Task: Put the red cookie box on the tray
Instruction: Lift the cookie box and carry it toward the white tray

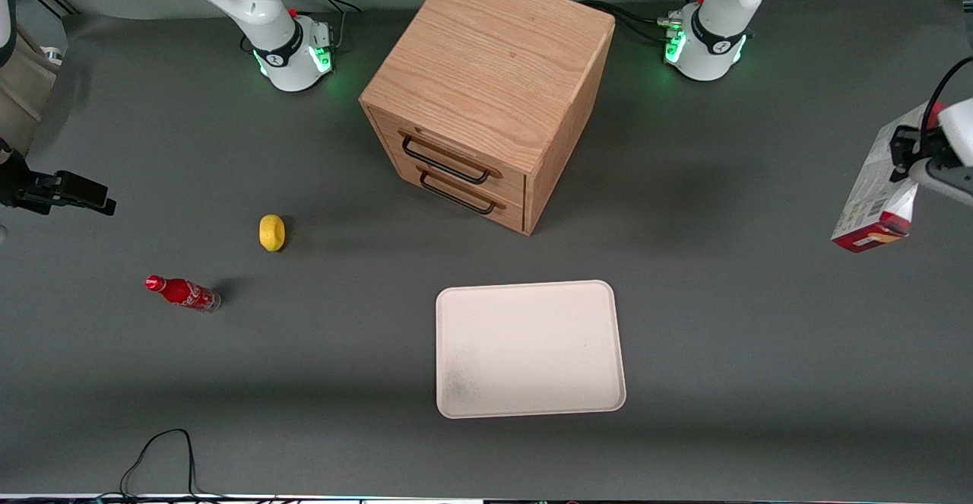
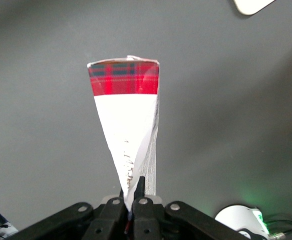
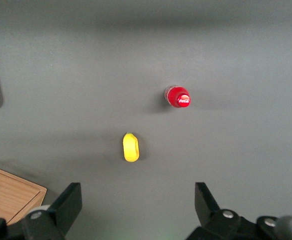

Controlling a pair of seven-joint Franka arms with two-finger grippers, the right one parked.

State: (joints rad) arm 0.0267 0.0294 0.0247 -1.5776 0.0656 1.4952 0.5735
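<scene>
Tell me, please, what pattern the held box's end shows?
Red tartan plaid on the red cookie box, clearest in the left wrist view.

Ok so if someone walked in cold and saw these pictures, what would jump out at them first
Probably the wooden drawer cabinet standing mid-table between the two arm bases, with the pale tray lying bare in front of its drawers, nearer the front camera. Next, the red cookie box hanging above the table toward the working arm's end, clamped at one end by the left gripper. A yellow lemon and a small red soda bottle lie toward the parked arm's end.

Grey table (image 1: 760,352): tray (image 1: 530,349), cabinet (image 1: 486,93), lemon (image 1: 271,232), bottle (image 1: 182,293)
</scene>
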